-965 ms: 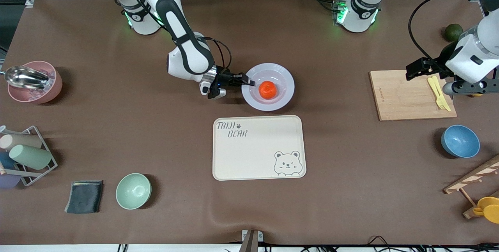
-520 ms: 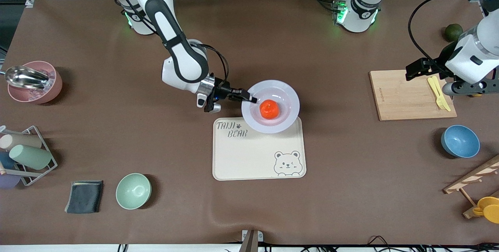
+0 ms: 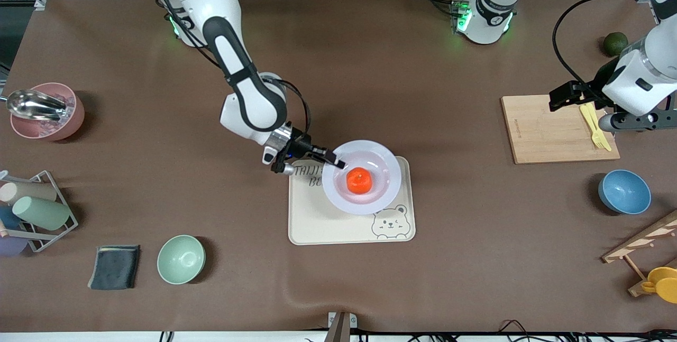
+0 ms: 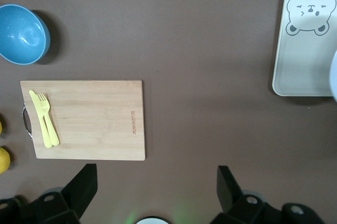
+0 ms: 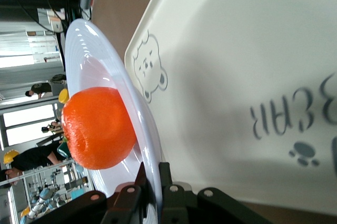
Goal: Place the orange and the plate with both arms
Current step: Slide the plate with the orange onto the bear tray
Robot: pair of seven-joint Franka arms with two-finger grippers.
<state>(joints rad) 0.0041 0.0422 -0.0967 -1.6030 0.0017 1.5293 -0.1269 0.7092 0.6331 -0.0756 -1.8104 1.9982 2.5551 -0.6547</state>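
orange point(image 3: 359, 181) sitting in the plate's point(image 3: 386, 195) sunken centre | plate held up over the bear-print tray point(image 3: 322, 225) | right gripper point(image 3: 335, 160) pinching the plate's rim at the right arm's end | left gripper point(image 4: 155, 182) spread wide, parked over the table beside the cutting board point(image 3: 550, 130), just waiting

Cream bear-print tray point(image 3: 338, 225), wooden cutting board point(image 3: 550, 130) with yellow fork point(image 3: 595, 125), blue bowl point(image 3: 624, 192), green bowl point(image 3: 181, 259).

Glossy smooth plate point(image 3: 383, 191); matt cream tray point(image 3: 317, 223); wooden board point(image 3: 550, 136).
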